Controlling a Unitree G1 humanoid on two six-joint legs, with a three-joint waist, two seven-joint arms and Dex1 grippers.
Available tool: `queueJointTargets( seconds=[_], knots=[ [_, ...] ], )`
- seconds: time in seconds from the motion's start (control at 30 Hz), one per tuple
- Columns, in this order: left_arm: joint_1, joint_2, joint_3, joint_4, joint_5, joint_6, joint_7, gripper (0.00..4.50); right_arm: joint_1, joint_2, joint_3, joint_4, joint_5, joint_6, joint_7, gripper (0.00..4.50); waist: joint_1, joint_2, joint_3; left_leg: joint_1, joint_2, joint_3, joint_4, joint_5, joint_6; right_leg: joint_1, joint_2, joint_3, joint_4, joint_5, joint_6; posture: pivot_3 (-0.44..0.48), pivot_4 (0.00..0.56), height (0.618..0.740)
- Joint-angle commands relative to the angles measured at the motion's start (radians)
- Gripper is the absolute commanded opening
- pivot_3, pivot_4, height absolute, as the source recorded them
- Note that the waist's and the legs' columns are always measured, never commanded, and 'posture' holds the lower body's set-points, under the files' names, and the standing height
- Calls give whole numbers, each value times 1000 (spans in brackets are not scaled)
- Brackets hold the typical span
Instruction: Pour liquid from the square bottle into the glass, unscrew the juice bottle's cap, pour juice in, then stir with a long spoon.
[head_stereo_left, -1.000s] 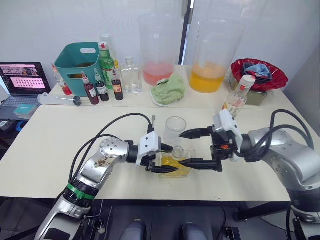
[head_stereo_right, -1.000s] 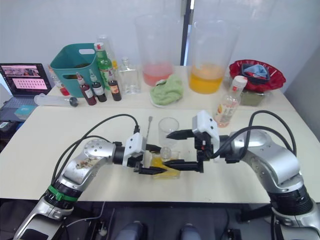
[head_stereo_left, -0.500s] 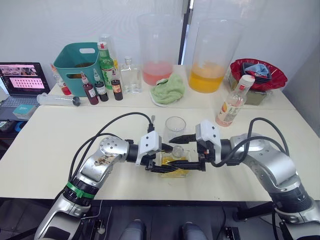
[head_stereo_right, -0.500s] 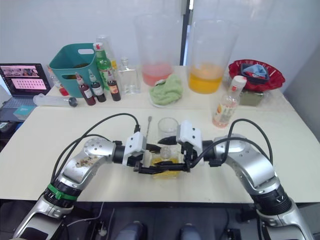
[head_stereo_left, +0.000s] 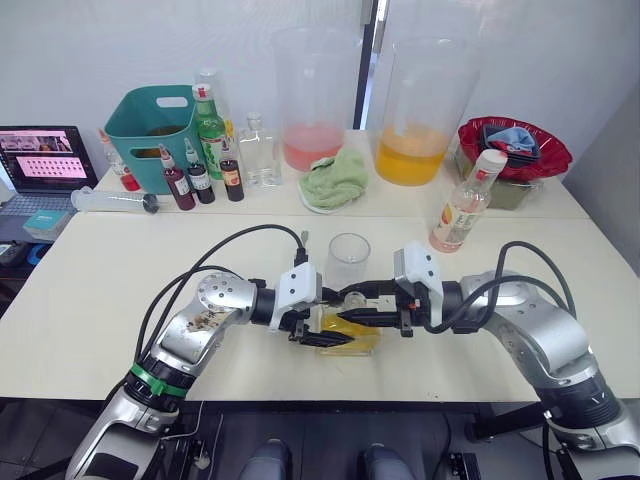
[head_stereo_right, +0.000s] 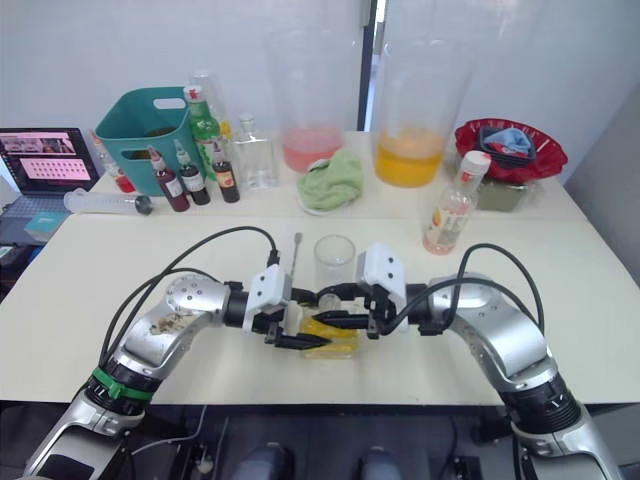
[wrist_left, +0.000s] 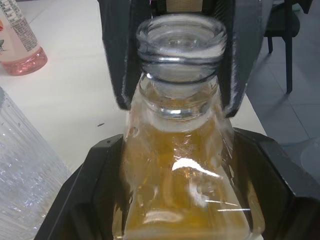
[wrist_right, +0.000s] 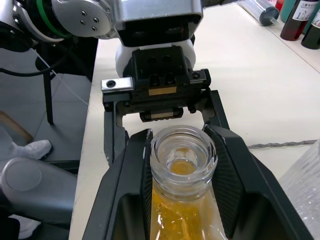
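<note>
Cream surface (head_stereo_left: 90, 290), item one: carries the glass (head_stereo_left: 349, 262) upright near centre, with the juice bottle (head_stereo_left: 464, 207) standing at its 2 o'clock, well apart. Item two: the square bottle (head_stereo_left: 350, 332) of yellow liquid (wrist_right: 180, 212), just at the glass's 6 o'clock, closed with its glass stopper. Item three: left tool (head_stereo_left: 318, 318) clamped on the square bottle's body from 9 o'clock, right tool (head_stereo_left: 378, 306) closed around its stopper from 3 o'clock, fingers (wrist_right: 131, 172) clear of the glass rim.
</note>
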Motion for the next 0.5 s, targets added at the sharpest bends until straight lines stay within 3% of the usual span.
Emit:
queueJointTargets(
  seconds=[0.03,0.33,0.5],
  knots=[
    [10,22,-37,3,29,19,-21,2767,-20,-1,-27,-38,47,20,23,1094,-1,0,0,0,0,0,0,0,0,0,0,0,0,0,0,0,150,740],
    [1,15,-38,17,31,10,-18,2767,-99,-21,-137,-44,177,123,9,1094,0,0,0,0,0,-1,0,0,0,0,0,0,0,0,0,0,150,740],
    [7,1,-45,10,26,12,-10,2767,-134,-105,-232,41,166,128,19,1094,2,0,0,0,0,0,0,0,0,0,0,0,0,0,0,0,150,740]
  ],
)
